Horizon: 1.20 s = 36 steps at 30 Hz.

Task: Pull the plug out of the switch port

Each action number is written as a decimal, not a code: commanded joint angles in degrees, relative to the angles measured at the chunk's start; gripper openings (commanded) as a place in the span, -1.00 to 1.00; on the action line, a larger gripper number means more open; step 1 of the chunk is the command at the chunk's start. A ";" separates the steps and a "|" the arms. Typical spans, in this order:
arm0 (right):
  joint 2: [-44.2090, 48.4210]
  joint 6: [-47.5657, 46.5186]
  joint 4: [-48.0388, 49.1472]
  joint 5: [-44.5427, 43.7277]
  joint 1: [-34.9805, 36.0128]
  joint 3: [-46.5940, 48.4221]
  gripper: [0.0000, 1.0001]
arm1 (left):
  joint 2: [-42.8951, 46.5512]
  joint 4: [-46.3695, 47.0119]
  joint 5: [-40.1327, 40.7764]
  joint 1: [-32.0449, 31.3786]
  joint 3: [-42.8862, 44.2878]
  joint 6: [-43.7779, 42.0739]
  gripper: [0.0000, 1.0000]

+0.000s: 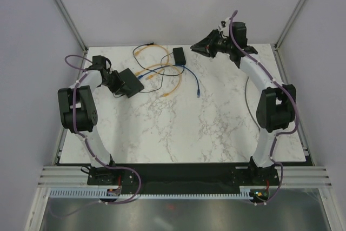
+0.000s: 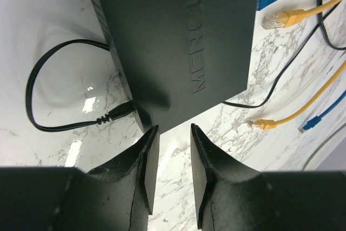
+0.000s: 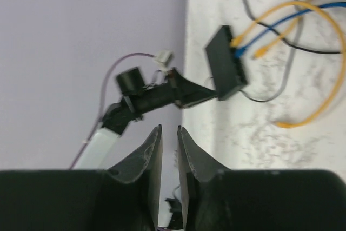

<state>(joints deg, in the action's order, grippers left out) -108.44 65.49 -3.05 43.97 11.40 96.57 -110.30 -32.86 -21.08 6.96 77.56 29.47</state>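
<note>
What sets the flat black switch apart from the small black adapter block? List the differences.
The switch is larger and flat; the adapter block is smaller and chunkier. The switch lies at the left of the table; the adapter block sits farther back, near the middle. The left gripper is at the switch's corner; no gripper touches the adapter block. Both are matte black.

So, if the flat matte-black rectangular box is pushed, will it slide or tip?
Lying flat, the matte-black box probably slides, not tips. The glossy marble table likely gives little grip. The thin black cord plugged in its edge may tug it.
</note>
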 commanded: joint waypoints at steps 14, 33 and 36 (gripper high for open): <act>-32.16 -6.54 -2.52 -9.68 17.42 23.65 -0.07 | 0.26 3.33 -7.31 -0.46 4.97 4.01 -0.25; -52.75 5.88 11.49 -21.55 24.64 41.86 -0.24 | -4.66 4.47 -9.77 0.33 8.31 5.07 -0.27; -52.57 4.56 10.09 -21.64 24.64 41.33 -0.25 | -4.40 4.47 -9.51 0.33 8.31 4.37 -0.27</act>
<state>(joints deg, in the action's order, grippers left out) -161.45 71.72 6.22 24.56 36.07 135.94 -114.74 -29.85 -29.12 7.05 84.01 33.19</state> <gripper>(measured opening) 0.377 0.367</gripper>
